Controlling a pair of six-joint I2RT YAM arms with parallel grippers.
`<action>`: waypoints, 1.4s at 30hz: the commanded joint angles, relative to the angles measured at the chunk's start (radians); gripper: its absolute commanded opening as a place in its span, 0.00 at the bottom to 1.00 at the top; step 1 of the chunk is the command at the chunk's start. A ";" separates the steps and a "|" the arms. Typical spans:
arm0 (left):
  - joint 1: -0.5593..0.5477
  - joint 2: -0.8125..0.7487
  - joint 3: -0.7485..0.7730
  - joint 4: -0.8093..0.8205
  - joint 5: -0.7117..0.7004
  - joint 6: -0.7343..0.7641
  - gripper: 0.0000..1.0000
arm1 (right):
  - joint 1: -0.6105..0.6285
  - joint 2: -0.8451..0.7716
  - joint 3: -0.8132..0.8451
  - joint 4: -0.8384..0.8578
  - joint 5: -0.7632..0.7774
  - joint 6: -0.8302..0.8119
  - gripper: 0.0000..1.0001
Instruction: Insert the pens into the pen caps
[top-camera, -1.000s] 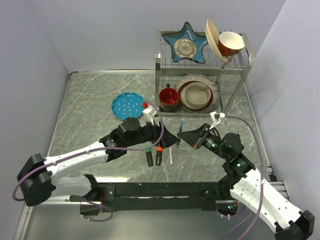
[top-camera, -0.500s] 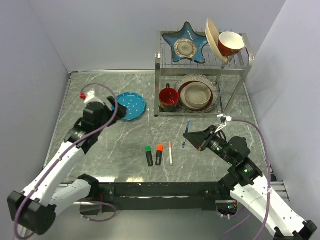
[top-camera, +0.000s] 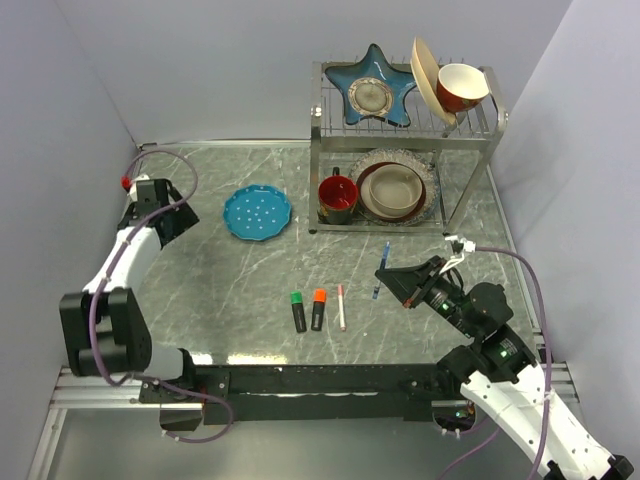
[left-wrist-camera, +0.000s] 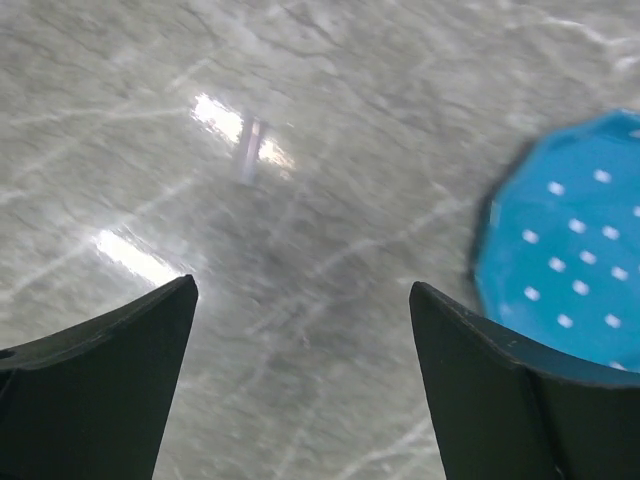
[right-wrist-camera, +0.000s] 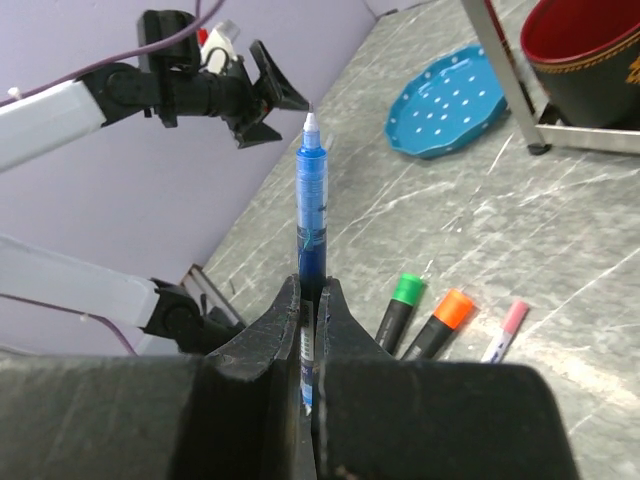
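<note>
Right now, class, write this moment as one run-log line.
left claw: open, empty, near blue plate | right claw: shut on blue pen | table: green-capped marker, orange-capped marker, pink-capped pen side by side

On the grey marbled table (top-camera: 200, 290), a black marker with a green cap (top-camera: 298, 311), a black marker with an orange cap (top-camera: 318, 309) and a thin white pen with a pink cap (top-camera: 341, 307) lie side by side near the front edge. Just to their right the right gripper (top-camera: 393, 277) holds a thin blue pen (top-camera: 384, 258), while the left gripper (top-camera: 183, 217) sits far left, near a dotted blue plate (top-camera: 258, 212). Behind stands a metal dish rack (top-camera: 316, 130) with a star-shaped blue dish (top-camera: 373, 88) and red bowl (top-camera: 462, 87) on top, a red mug (top-camera: 338, 197) below.
</note>
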 joint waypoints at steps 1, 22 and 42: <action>0.034 0.075 0.099 0.018 -0.004 0.092 0.90 | 0.003 -0.024 0.060 -0.027 0.041 -0.049 0.00; 0.177 0.420 0.263 0.047 0.018 0.040 0.01 | 0.004 -0.024 0.066 -0.071 0.101 -0.111 0.00; 0.177 0.525 0.300 0.049 0.170 0.065 0.01 | 0.004 -0.006 0.072 -0.054 0.110 -0.103 0.00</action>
